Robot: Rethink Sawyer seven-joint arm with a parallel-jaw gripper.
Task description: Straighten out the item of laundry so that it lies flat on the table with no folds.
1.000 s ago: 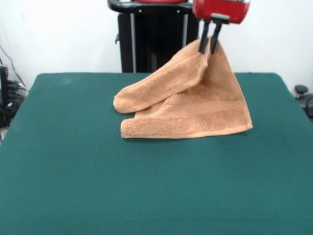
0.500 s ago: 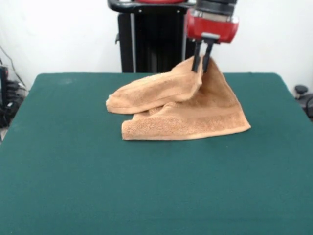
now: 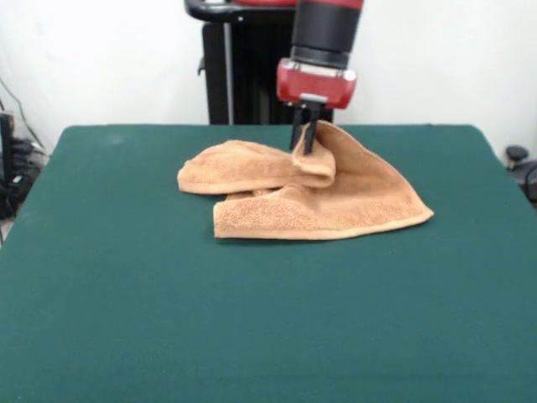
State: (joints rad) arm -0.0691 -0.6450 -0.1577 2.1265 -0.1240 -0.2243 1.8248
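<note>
While the table (image 3: pixel 252 336) shows only its dark green, felt-like surface on the side nearest the camera, the towel (image 3: pixel 352 206) lies further back, in the far half and slightly right of the table's middle. It is an orange-tan terry cloth with a looped, rough texture, and it is not flat. Its nearest edge is a thick hemmed border that runs across the table, ending in a pointed corner on the right. Behind this edge, a folded layer stretches to the left as a long rounded flap. At the far side of the towel, the cloth rises in a small ridge, and the gripper (image 3: pixel 305 141) has its two thin black fingers closed tightly on this raised fold. Above the fingers sits its red body.
</note>
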